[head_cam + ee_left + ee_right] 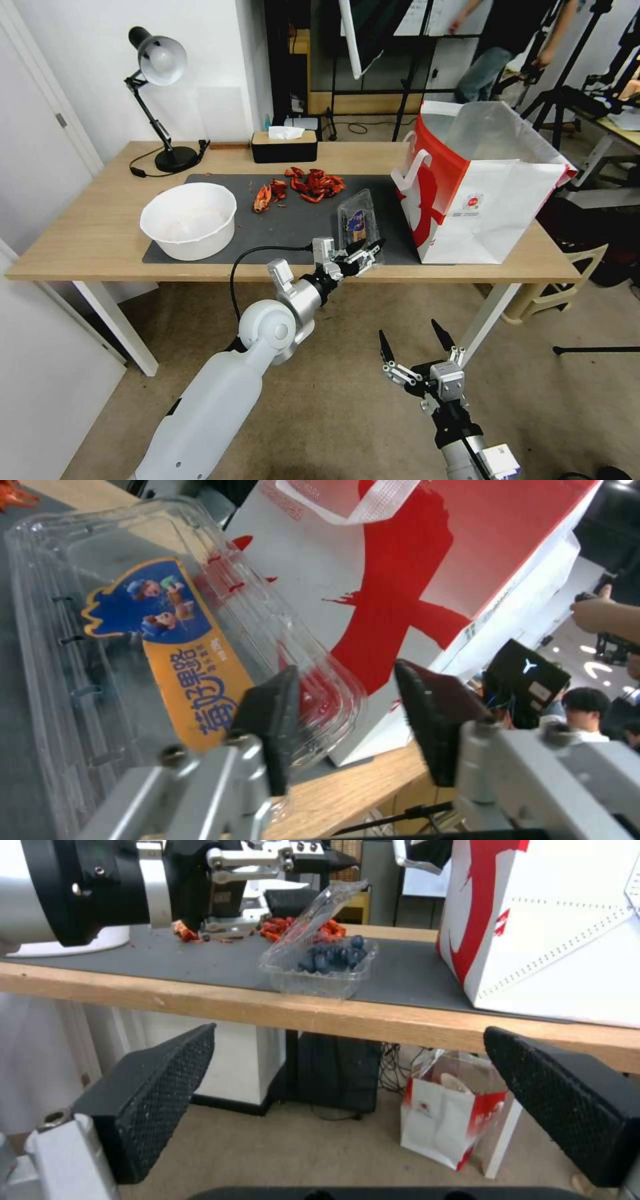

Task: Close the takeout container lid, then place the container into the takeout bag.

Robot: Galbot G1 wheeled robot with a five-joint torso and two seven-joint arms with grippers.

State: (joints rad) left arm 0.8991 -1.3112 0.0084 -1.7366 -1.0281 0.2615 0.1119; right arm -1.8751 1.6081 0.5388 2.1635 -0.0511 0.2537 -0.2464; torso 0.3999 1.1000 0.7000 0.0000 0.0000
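The takeout container (359, 230) is a small clear clamshell on the dark mat near the table's front edge, with blueberries in its lower half (327, 965). Its lid (167, 645), carrying a blue and orange label, stands tilted up, half open. My left gripper (369, 252) is open at the lid's near corner, and the lid's rim reaches between its pads (273, 715). The takeout bag (480, 193), white with red sides, stands open just right of the container. My right gripper (419, 347) hangs open below the table's front edge, over the floor.
A white bowl (190, 220) sits on the mat's left end, and red crayfish shells (313, 183) lie behind the container. A lamp (160, 67) and tissue box (285, 145) stand at the back. A small paper bag (447, 1120) stands under the table.
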